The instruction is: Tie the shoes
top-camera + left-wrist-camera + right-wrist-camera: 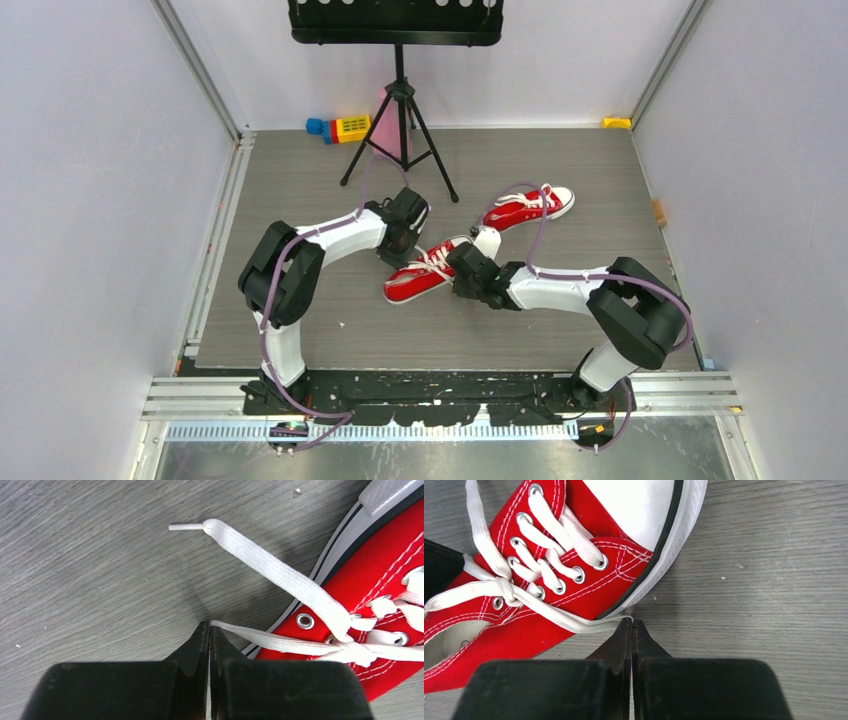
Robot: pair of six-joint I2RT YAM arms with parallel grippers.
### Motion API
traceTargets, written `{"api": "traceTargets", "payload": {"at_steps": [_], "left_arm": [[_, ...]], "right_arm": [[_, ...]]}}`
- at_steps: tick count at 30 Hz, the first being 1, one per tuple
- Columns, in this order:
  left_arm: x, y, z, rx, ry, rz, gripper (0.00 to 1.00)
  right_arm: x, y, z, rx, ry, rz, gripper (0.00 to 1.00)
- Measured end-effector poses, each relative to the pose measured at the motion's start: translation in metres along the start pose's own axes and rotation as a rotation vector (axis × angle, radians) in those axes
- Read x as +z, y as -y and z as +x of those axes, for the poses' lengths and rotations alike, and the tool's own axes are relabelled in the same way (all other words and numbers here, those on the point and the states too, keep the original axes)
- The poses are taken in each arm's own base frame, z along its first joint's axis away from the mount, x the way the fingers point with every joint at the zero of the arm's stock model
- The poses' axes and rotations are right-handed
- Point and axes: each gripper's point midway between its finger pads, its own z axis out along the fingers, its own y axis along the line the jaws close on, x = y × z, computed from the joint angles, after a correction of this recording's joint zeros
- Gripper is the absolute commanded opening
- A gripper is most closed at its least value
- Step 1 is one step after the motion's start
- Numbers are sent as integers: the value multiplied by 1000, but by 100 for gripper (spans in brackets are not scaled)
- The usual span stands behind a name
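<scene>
On the grey wood-grain table (560, 330), the near red canvas sneaker with white sole and toe cap (415, 280) lies between both arms. Its twin (525, 208) sits further back, its laces too small to judge. The left gripper (208, 630) is pressed together on a taut white lace strand (270, 641), and the right gripper (631, 627) pinches the opposite strand (569, 622). A bow sits at the top eyelets, so I judge the second shoe is yet to do. One flat lace end (260, 562) lies loose.
</scene>
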Motion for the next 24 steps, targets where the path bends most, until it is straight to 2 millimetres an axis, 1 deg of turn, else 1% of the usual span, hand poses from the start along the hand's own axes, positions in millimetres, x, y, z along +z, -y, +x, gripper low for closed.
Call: {"api": "traceTargets", "payload": {"at_steps": [7, 24], "left_arm": [[0, 0, 0, -1, 3, -5, 0], [0, 0, 0, -1, 3, -6, 0]], "right_arm": [[-1, 1, -1, 1, 27, 55, 0], [0, 5, -3, 37, 50, 105, 0]]}}
